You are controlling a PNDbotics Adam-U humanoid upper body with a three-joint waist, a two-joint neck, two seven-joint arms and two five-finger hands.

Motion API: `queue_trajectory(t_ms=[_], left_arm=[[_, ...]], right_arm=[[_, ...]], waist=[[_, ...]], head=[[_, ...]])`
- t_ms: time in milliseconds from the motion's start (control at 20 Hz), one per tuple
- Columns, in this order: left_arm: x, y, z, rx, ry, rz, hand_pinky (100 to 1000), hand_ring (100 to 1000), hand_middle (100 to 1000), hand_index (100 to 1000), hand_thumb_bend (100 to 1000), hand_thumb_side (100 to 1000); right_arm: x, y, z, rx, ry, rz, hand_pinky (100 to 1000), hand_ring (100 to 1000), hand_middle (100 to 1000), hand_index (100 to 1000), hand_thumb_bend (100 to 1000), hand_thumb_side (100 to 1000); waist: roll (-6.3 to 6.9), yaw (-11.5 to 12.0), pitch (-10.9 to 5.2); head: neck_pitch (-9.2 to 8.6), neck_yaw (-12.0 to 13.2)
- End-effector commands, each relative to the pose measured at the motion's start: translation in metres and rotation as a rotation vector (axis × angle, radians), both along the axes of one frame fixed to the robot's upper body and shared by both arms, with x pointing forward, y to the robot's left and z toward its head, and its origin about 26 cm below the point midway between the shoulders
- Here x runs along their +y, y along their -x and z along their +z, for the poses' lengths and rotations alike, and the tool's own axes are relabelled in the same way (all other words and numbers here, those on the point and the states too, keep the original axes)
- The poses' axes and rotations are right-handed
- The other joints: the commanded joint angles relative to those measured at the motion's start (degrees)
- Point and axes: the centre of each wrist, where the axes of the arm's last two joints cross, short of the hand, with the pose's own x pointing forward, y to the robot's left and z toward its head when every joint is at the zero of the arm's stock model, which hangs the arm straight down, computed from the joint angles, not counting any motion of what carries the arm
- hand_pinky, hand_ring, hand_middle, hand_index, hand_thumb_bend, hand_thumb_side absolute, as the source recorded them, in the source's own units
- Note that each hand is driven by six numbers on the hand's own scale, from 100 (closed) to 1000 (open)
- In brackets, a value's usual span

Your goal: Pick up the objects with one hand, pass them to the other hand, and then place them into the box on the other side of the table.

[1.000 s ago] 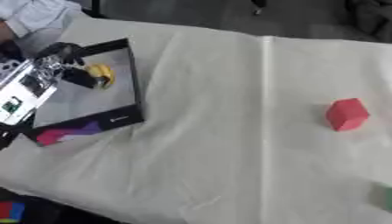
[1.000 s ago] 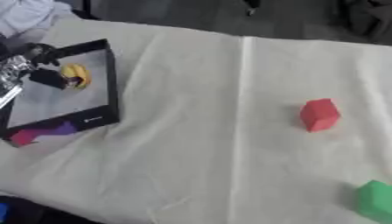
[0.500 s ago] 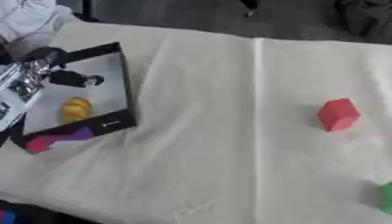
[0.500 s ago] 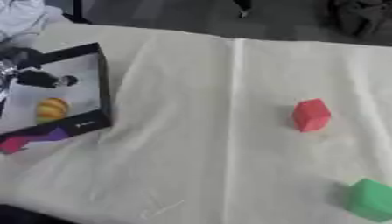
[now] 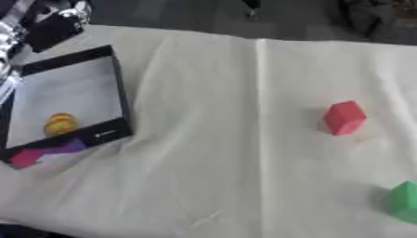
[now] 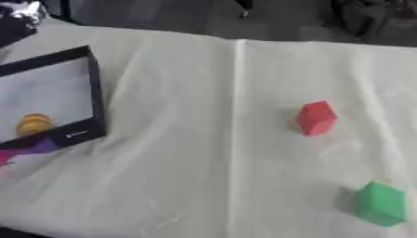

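A black-walled box [image 5: 120, 95] with a pale floor lies at the table's left. A small yellow rounded object [image 5: 61, 123] rests inside it near the front wall. My left hand [image 5: 50, 24], black and silver and blurred, is above the box's far corner, apart from the yellow object. A red block [image 5: 344, 117] stands on the white cloth to the right. A green block [image 6: 379, 203] sits near the front right. My right hand shows in no view.
A pink and purple print is on the outside of the box's front wall. The white cloth [image 5: 211, 139] has a raised fold running front to back through the middle. Dark shapes stand beyond the far edge.
The yellow object has left my left hand and now lies in the box. The hand has drawn back toward the upper left. The camera has also shifted.
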Motion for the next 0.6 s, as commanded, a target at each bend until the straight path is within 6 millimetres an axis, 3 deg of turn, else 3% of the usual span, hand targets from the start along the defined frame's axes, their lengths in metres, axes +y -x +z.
queue_trajectory(t_ms=[50,300,600], left_arm=[[-0.009,0.012,0.009,-0.124,0.077,-0.112,911,894,760,836,100,765],[-0.012,0.011,0.001,-0.188,0.157,-0.220,912,891,757,838,131,800],[-0.012,0.010,-0.010,-0.228,0.235,-0.278,908,887,753,830,105,776]], right_arm=[[-0.008,0.007,0.016,0.066,0.056,0.022,802,779,890,867,238,319],[-0.021,0.012,0.015,0.235,0.127,0.052,829,819,923,895,269,353],[-0.036,0.019,0.004,0.413,0.235,0.104,862,859,952,922,334,344]], waist=[[-0.01,-0.3,-0.86],[-0.01,-0.7,-0.76],[-0.14,-1.3,-0.57]], head=[[0.29,-1.7],[0.51,-3.8],[0.51,-4.8]])
